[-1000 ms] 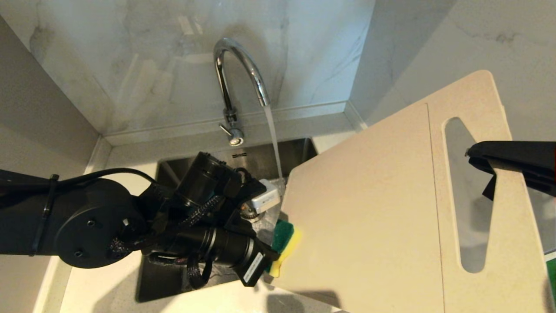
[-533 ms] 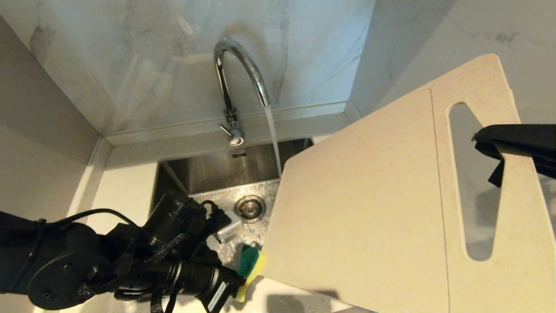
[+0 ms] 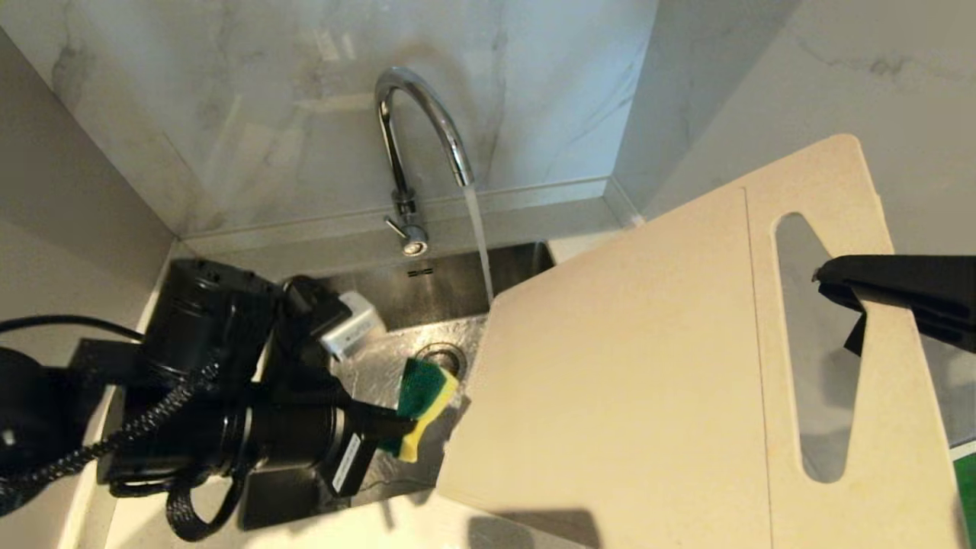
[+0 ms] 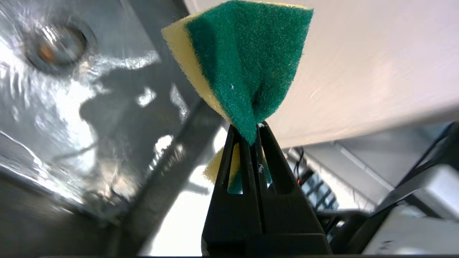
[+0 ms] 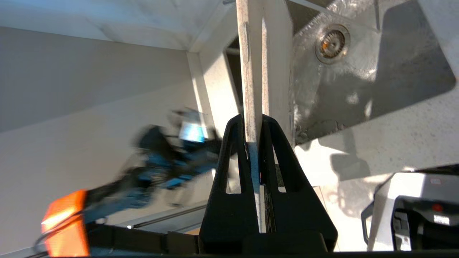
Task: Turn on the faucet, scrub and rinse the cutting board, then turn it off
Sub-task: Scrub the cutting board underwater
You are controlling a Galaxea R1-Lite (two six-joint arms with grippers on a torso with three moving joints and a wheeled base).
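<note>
Cutting board [image 3: 633, 381]: cream-white, held tilted over the right half of the sink, handle slot toward the right end; its lower left corner hangs over the basin.
Right gripper [image 5: 253, 123]: clamped tight on the board's thin edge beside the handle slot, holding the board up.
Sponge [image 3: 422, 396]: green and yellow, just beside the board's lower left edge; whether it touches the board I cannot tell.
Left gripper [image 4: 251, 133]: pinched fully together on the sponge, which fans out past the fingertips, above the sink's left half.
Faucet [image 3: 415, 145]: chrome gooseneck behind the sink, running.
Water stream [image 3: 479, 244]: falls from the spout down behind the board's upper left corner.
Sink [image 3: 450, 286]: steel, wet, its drain [image 3: 441, 356] just left of the board.
</note>
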